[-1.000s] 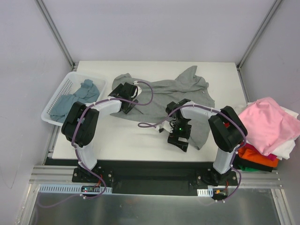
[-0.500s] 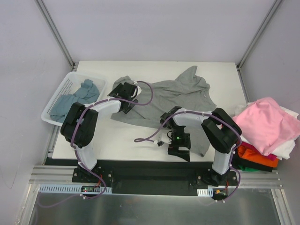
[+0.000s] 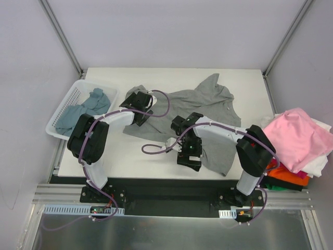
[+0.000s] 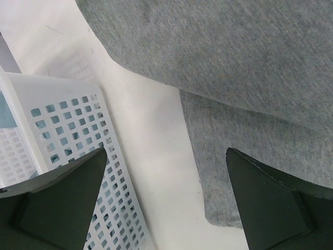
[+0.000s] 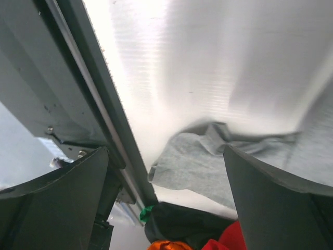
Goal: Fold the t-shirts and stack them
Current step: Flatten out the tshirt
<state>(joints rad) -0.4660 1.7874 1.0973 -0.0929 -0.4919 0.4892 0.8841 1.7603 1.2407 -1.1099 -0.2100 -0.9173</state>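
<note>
A white plastic basket with slatted, perforated walls sits at the left edge of the flat white counter, toward its far-left corner and partly overhanging that edge. Two slanted grey metal frame posts rise from the counter's far corners against pale grey walls.

From above, the left arm and right arm cover parts of the grey t-shirt. The pink t-shirt hides most of the orange t-shirt beneath and meets the picture's right edge. In the right wrist view the grey t-shirt is blurred.
</note>
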